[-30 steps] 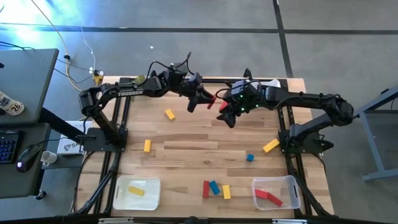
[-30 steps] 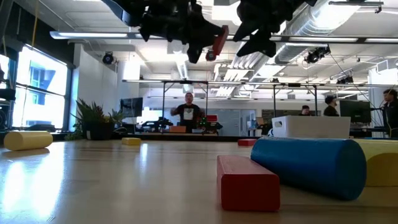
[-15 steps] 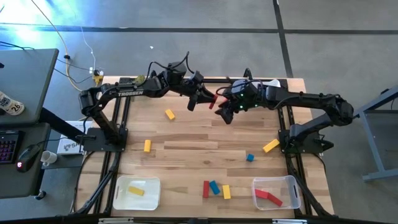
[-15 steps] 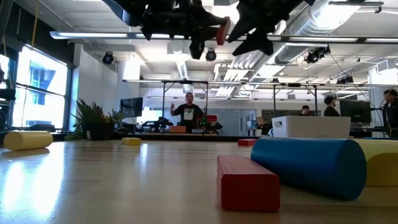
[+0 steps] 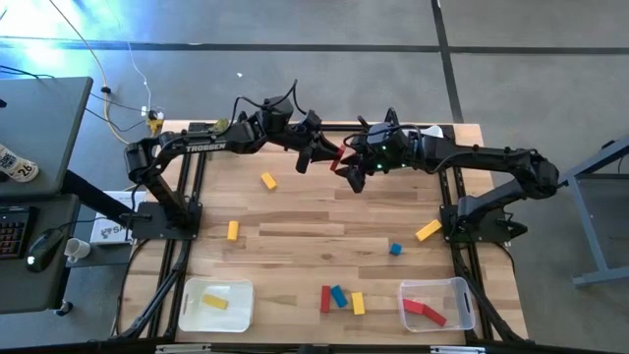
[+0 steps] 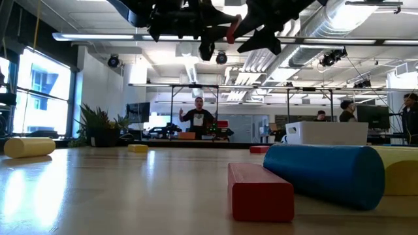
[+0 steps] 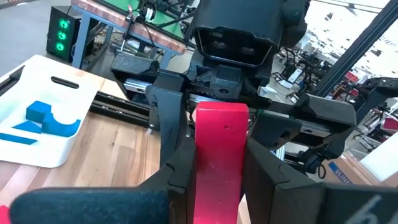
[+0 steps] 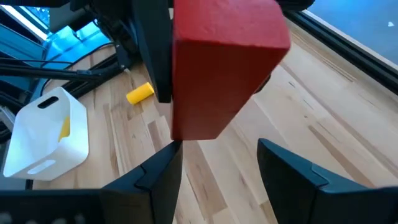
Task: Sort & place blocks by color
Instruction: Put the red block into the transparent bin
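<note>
"TROSSEN" in white on left arm [image 5: 201, 146], sticker by table edge w/ number, maybe "25" [image 5: 22, 169]

One red block [image 5: 339, 154] hangs high over the far side of the table. More blocks lie flat on the wood: yellow ones [image 5: 267, 181], a small blue cube [image 5: 395, 249], and a red, blue and yellow bunch [image 5: 339, 297] near the front.

Your black left claw [image 7: 214, 168] grips a red block [image 7: 219, 155], with the black right claw [image 5: 350, 173] just beside it. Below, the pale striped-wood counter [image 5: 295, 231] carries yellow blocks [image 5: 268, 181], a small blue cube [image 5: 395, 250] and a red bar [image 5: 325, 299]. A white bin [image 5: 187, 307] holds yellow; the clear bin [image 5: 462, 292] holds red.
</note>
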Controlling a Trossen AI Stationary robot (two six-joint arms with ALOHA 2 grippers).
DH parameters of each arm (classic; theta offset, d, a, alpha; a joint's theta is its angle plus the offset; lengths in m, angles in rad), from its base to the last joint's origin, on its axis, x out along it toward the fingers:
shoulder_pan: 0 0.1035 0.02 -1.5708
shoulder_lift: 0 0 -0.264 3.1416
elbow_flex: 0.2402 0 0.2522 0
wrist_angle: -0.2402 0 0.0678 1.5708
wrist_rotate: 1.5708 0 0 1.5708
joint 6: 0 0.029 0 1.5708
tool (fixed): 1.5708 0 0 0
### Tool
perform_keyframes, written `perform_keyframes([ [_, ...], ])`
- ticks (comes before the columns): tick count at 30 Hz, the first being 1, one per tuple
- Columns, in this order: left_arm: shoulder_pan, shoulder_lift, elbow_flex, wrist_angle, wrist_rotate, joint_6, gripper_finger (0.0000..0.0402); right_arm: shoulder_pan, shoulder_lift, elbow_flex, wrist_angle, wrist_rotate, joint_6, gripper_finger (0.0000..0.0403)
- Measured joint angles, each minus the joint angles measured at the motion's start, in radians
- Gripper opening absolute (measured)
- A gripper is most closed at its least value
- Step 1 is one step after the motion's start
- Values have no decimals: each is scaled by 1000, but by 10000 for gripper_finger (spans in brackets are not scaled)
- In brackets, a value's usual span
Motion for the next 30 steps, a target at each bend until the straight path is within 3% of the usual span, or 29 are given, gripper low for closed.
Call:
perform_keyframes([
  [10, 7, 2, 0, 16, -4, 4, 65, 0, 0, 2, 26, -47, 30, 195],
  [23, 7, 2, 0, 16, 3, -8, 65, 0, 0, 2, 84, 52, 27, 239],
  [30, 7, 2, 0, 27, -8, -36, 65, 0, 0, 2, 89, 96, 27, 222],
])
